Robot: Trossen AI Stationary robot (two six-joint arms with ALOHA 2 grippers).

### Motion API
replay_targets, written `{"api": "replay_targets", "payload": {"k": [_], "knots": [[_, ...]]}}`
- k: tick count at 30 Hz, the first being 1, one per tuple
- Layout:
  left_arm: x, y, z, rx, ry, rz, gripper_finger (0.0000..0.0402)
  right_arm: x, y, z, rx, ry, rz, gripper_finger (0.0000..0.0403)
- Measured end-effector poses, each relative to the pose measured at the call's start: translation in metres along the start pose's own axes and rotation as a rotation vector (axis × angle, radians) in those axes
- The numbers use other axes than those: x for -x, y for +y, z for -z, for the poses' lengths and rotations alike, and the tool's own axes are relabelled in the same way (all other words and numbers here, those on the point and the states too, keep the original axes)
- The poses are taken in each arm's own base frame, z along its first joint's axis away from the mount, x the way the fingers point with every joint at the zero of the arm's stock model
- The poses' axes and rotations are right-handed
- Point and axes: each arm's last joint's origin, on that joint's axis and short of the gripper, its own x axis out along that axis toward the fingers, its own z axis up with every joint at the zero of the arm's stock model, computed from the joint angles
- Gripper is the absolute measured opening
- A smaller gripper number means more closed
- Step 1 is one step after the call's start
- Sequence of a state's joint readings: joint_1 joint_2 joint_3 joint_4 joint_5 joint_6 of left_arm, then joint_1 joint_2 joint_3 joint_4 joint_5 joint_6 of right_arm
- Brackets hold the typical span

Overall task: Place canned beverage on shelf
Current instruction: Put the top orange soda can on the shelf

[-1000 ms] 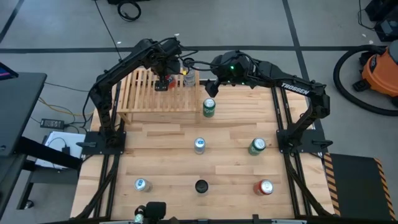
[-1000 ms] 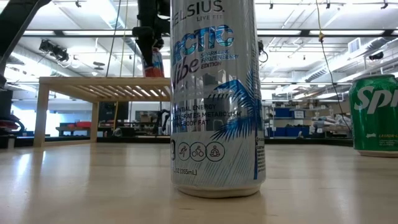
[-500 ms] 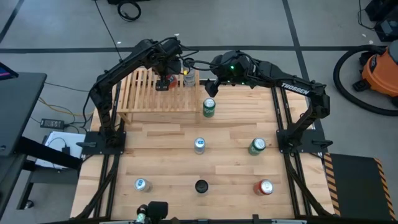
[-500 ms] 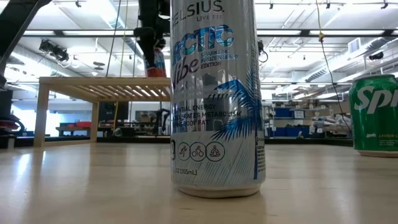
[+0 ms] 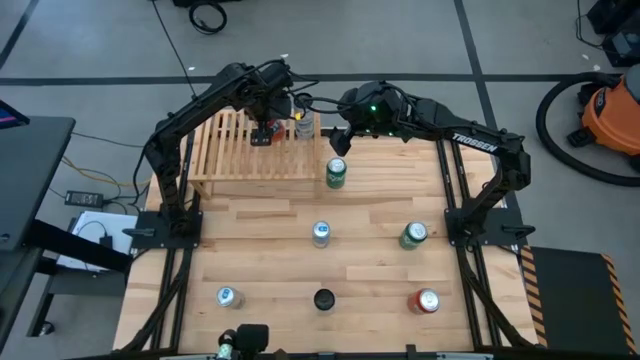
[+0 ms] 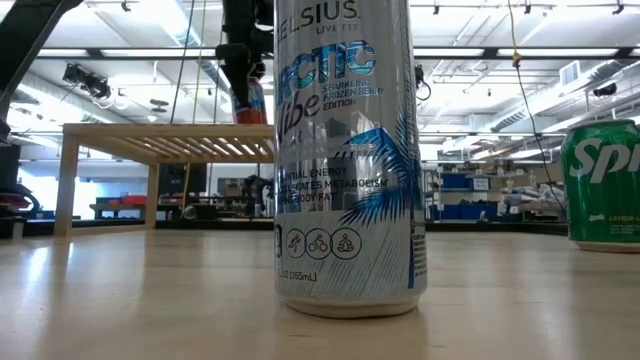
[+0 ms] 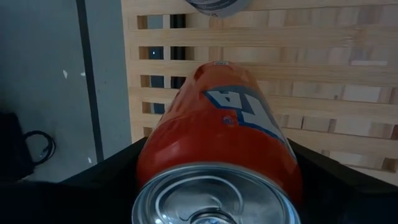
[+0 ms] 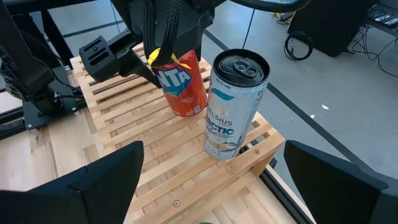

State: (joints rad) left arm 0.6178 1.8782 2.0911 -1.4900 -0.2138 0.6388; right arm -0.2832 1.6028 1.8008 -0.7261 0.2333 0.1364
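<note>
The shelf [image 5: 250, 155], a low light-wood slatted rack, stands at the table's far left. My left gripper [image 5: 263, 130] is over it, shut on an orange can [image 8: 185, 87]. In the low view the can [image 6: 250, 100] sits at the level of the shelf top [image 6: 170, 135]. A silver-blue can [image 8: 233, 106] stands upright on the slats beside it, near the shelf's right end. My right gripper [image 8: 211, 183] hovers open just right of the shelf, above a green can [image 5: 336, 173], with nothing between its fingers. My left gripper pinches the orange can's upper side wall [image 8: 177, 71] between its two fingers, one on each side [image 7: 146, 155]. The fingers come from above, slanting down. The can is tilted, and its bottom rim [image 8: 189, 112] is at the slats; its top is in plain sight in the left wrist view.
Several more cans stand apart on the table: a blue-white one [image 5: 320, 233], a green one [image 5: 413, 235], a red one [image 5: 425, 300], a pale one [image 5: 228, 296] and a black one [image 5: 323, 298]. The shelf's left half [image 5: 225, 150] carries nothing.
</note>
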Motion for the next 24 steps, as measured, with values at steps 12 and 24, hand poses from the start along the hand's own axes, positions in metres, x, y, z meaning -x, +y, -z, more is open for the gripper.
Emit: {"api": "replay_targets", "payload": {"k": [12,24], "knots": [[0.0000,0.0000,0.0000,0.000,0.000,0.000,0.0319,0.0000,0.0000,0.0000,0.000,0.000,0.000,0.0398],[-0.0001,-0.0001,0.0001,-0.009,-0.005,0.009,0.0319,0.0000,0.0000,0.0000,0.000,0.000,0.000,0.0398]]}}
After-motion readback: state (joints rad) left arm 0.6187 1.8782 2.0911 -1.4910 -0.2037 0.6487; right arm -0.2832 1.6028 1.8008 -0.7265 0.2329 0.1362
